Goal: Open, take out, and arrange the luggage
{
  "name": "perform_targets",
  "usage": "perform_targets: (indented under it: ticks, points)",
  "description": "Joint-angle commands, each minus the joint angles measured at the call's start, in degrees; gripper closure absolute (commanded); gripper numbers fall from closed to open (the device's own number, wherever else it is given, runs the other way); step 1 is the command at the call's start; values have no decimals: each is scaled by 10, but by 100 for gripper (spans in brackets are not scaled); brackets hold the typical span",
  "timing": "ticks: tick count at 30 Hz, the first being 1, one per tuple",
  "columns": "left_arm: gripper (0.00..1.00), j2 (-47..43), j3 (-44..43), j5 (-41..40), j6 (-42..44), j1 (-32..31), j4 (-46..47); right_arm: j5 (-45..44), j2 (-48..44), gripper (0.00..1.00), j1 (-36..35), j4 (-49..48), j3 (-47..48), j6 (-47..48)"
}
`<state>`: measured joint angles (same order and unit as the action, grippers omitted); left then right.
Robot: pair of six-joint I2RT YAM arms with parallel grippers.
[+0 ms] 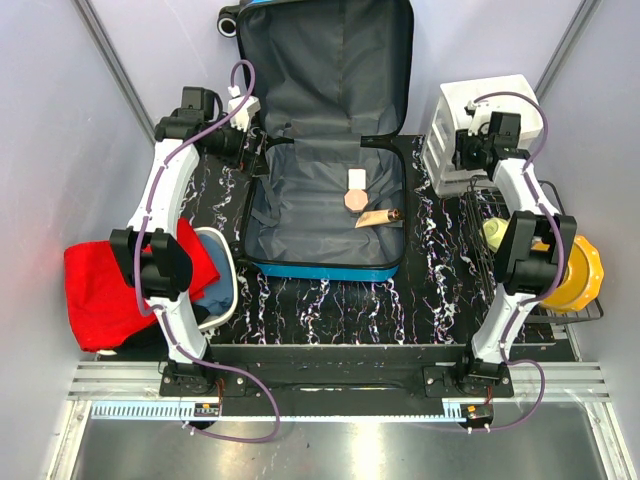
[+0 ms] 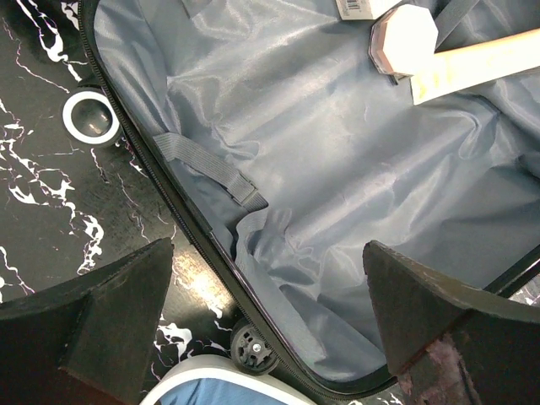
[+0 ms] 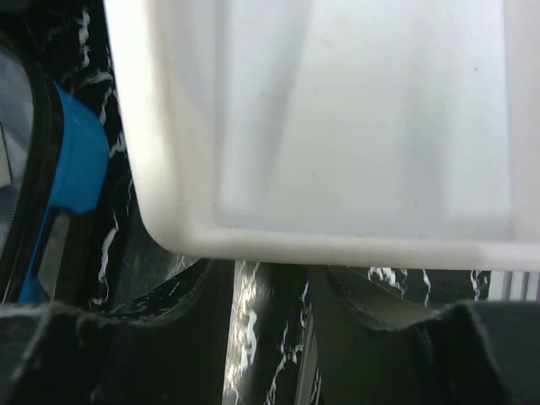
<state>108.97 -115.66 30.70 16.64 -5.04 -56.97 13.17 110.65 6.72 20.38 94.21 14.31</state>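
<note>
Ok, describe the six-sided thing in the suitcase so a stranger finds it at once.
Find the big open blue suitcase. Three small items lie clustered inside it. Yours is the pinkish hexagon, between a white box and a long tan tube.

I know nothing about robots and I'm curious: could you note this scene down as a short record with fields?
luggage: blue suitcase, open, lid swung back
inside: hexagonal jar, beige tube
left jaws: wide open over the lining
right jaws: partly apart, empty, beside white drawer unit
table's left: red cloth, white tub
</note>
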Motion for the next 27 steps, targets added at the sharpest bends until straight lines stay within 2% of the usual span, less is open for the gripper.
perform_targets:
  ticks: [1, 4, 8, 9, 12, 16, 20, 24, 27]
  points:
    - [1, -18, 7, -3, -4, -1, 30, 41, 17, 51, -1, -126, 45, -12]
    - [1, -18, 7, 0, -1, -2, 30, 78, 13, 40, -5, -61, 85, 19]
    - [1, -19, 6, 0, -4, -2, 30, 114, -66, 19, -25, 103, 90, 100]
    - [1, -19, 9, 1, -6, -2, 33, 110, -83, 13, -36, 125, 84, 121]
    - [1, -19, 20, 8, -16, -2, 42, 106, -139, 5, -100, 198, 64, 207]
    - [1, -19, 27, 18, -30, -3, 56, 63, -139, 2, -222, 288, 74, 315]
    - [1, -24, 28, 15, -40, -2, 63, 15, -66, 3, -298, 382, 113, 365]
    - [1, -42, 53, -6, -53, -1, 79, -70, 16, 5, -348, 426, 163, 391]
    - [1, -61, 83, -16, -64, 2, 95, -98, 79, 8, -370, 461, 224, 394]
